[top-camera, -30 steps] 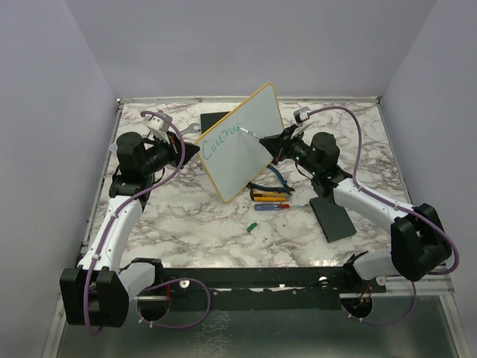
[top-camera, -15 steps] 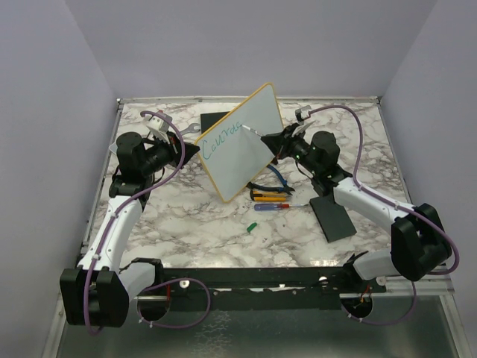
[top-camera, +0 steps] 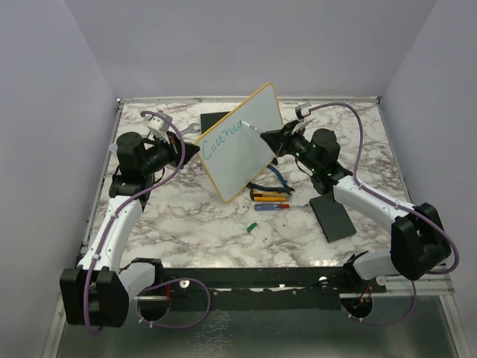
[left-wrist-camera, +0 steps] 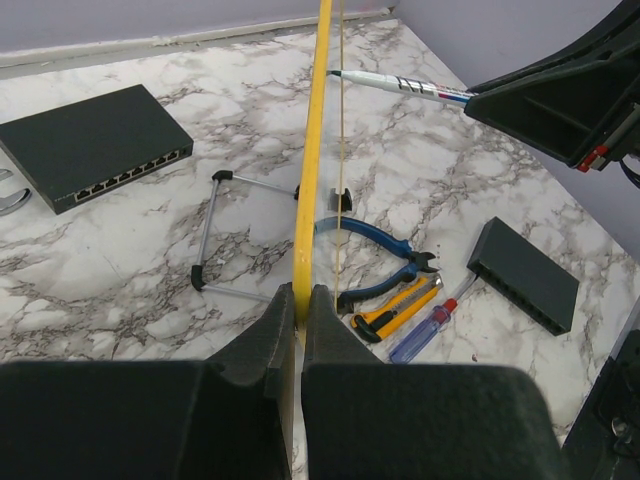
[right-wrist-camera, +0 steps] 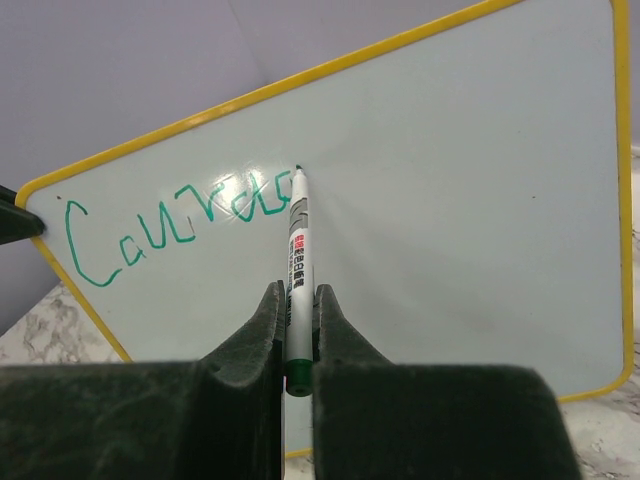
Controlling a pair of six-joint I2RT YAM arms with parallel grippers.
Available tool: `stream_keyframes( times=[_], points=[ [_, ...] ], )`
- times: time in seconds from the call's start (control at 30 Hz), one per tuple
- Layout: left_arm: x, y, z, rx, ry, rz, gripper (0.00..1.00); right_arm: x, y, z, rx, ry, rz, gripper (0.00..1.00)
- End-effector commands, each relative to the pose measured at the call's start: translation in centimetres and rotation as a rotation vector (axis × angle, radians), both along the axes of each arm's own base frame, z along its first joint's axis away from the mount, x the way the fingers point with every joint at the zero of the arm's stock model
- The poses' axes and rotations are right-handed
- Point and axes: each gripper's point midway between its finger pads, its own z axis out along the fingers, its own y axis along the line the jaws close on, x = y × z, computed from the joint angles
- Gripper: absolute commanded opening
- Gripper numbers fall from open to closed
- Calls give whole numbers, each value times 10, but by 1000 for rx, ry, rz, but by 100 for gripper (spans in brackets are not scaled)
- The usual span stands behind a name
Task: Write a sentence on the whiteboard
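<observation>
Clamps whiteboard [top-camera: 250, 158] rim in left claw [left-wrist-camera: 300, 297] to steady it for writing; pinches marker [right-wrist-camera: 298, 240] in right claw [right-wrist-camera: 296, 325], tip at sentence [right-wrist-camera: 170, 225].

Marble table [top-camera: 186, 224], lavender walls [top-camera: 45, 89]

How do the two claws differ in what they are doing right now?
The left gripper pinches the big whiteboard by its yellow rim, holding it tilted up; the right gripper pinches a thin marker. The left one only props the board; the right one presses the marker's tip against the board at the end of the teal writing. Both are black and shut on something.
</observation>
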Motion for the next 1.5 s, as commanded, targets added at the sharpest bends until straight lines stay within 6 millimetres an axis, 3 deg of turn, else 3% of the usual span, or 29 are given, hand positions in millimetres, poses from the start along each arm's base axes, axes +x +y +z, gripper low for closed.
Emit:
stream_keyframes(
  times=[0.0,0.37,0.77,1.17,1.47],
  points=[
    [-4,-1,8,10,-53,-23,0,3,-2,-21,-41,43,-23,1],
    [-5,-2,8,9,-54,-23,0,-8,-9,-48,-64,108,-25,1],
    [-5,-2,9,9,-57,-24,0,-21,-3,-49,-58,111,29,1],
    [-6,-2,9,7,-56,-26,0,-29,8,-32,-48,71,64,1],
    [-6,-2,9,7,-56,-23,0,-18,-14,-2,-19,26,-80,1]
  ],
)
